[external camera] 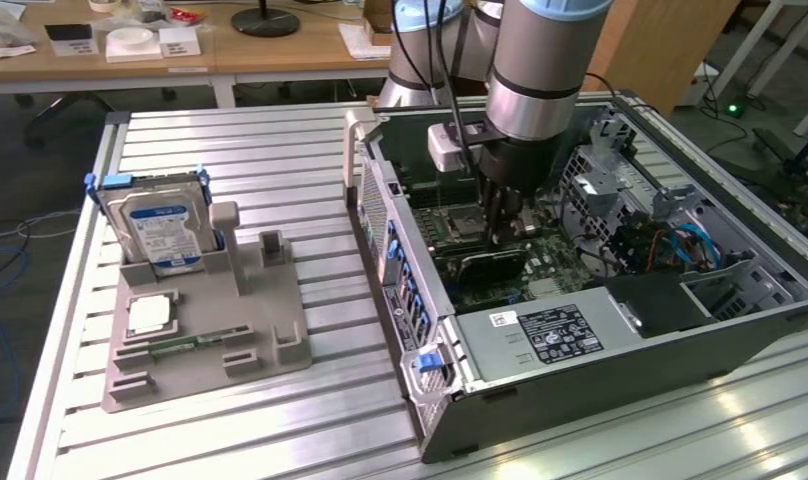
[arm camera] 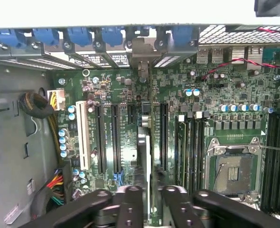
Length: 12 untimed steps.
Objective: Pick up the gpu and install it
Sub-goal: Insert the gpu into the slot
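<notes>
The gripper [arm camera: 147, 190] is reaching down into the open computer case [external camera: 724, 330] at the centre of the exterior view, its two fingers [arm camera: 130, 202] closing on the top edge of the gpu [arm camera: 147, 137]. The card is showing edge-on, thin and upright, one single board standing over the motherboard's [arm camera: 211, 99] black slots. On the grey tray [external camera: 264, 345] at the left, one hard drive [external camera: 161, 232] is standing upright.
</notes>
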### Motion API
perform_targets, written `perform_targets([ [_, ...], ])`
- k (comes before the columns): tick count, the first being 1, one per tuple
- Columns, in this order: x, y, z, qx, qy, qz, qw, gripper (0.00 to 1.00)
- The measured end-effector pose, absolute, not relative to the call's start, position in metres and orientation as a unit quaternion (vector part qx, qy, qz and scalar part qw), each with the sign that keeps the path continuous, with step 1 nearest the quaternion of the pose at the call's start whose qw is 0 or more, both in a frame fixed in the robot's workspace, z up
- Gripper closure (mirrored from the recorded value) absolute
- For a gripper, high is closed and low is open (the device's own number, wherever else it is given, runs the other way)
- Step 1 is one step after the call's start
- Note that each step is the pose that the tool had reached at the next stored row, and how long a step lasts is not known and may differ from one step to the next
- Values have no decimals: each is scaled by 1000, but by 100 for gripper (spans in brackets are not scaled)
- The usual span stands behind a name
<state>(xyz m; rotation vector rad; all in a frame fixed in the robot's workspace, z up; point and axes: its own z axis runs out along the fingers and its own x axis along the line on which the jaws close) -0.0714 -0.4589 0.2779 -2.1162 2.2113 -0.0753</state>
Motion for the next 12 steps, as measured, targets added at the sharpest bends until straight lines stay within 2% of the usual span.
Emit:
perform_targets([
  [1,-71,-459,278,-691,722,-25,40,79],
  [3,-71,-459,278,-691,722,-25,40,90],
  [12,-71,-459,278,-691,722,-25,40,89],
])
